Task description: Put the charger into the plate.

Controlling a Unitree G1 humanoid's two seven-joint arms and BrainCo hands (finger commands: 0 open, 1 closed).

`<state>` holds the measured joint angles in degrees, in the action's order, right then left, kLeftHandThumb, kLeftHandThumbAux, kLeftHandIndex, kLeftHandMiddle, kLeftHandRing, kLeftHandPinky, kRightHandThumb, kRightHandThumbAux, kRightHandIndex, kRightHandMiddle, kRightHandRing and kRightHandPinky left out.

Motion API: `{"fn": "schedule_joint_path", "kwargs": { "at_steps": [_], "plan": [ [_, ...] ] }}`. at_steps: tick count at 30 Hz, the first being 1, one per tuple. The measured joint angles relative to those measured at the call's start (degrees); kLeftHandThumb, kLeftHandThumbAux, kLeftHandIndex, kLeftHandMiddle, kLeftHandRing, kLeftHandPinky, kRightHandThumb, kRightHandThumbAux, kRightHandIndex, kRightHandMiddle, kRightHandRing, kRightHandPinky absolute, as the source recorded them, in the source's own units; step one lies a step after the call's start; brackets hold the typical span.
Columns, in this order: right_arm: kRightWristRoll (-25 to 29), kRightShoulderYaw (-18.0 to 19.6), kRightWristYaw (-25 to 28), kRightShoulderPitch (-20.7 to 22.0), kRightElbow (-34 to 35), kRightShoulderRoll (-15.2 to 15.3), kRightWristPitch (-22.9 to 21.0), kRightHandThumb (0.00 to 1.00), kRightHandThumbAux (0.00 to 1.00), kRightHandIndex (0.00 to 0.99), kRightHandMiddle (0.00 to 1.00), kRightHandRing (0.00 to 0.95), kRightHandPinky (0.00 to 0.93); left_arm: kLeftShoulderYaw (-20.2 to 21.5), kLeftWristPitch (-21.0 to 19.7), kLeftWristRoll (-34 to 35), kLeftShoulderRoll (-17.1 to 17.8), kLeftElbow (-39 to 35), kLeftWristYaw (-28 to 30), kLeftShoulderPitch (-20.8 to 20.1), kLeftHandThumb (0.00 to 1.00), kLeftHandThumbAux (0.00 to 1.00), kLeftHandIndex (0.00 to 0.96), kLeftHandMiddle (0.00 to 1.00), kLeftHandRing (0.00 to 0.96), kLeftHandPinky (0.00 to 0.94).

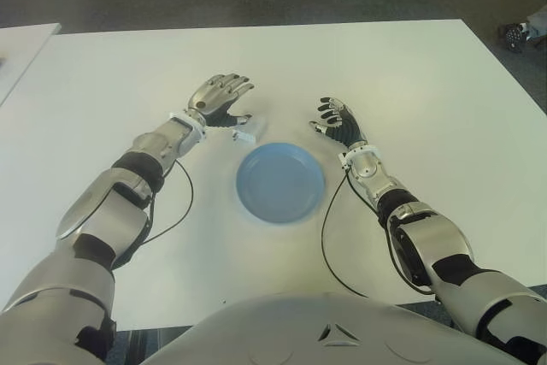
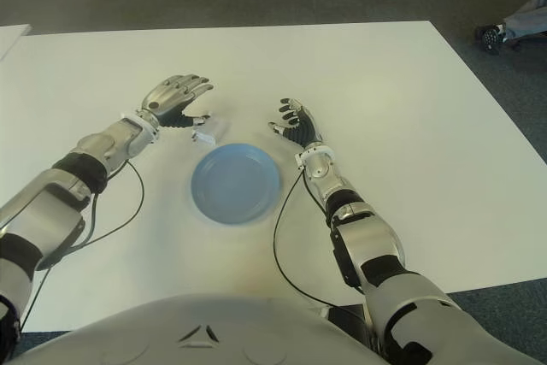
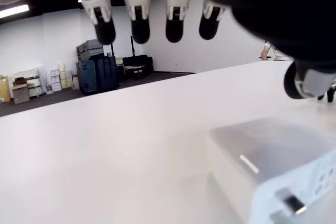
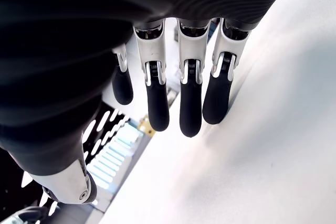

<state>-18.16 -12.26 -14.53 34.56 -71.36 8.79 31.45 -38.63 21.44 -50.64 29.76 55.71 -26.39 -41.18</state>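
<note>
The small white charger (image 1: pixel 246 133) lies on the white table (image 1: pixel 410 91), just beyond the far left rim of the empty blue plate (image 1: pixel 280 184). My left hand (image 1: pixel 239 102) hovers over the charger with its fingers stretched out and its thumb tip right next to it. In the left wrist view the charger (image 3: pixel 278 166) lies flat on the table under the spread fingers (image 3: pixel 137 14), with nothing closed around it. My right hand (image 1: pixel 336 119) shows just beyond the plate's far right rim, fingers partly curled and holding nothing.
Black cables (image 1: pixel 329 245) trail from both wrists across the table toward my body. A second white table edge (image 1: pixel 21 49) shows at the far left. A person's shoe (image 1: pixel 517 34) is on the floor beyond the table's right corner.
</note>
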Motion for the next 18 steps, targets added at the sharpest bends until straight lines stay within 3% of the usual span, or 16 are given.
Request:
{"fn": "schedule_joint_path", "kwargs": {
  "at_steps": [18],
  "plan": [
    [0.4,0.4,1.1,0.0,0.0,0.1,0.2,0.36,0.736,0.199,0.295,0.318,0.321,2.0,-1.4,0.2,-0.8,-3.1,2.2,2.0,0.098,0.307,0.0,0.0,0.0,0.0]
  ]
}}
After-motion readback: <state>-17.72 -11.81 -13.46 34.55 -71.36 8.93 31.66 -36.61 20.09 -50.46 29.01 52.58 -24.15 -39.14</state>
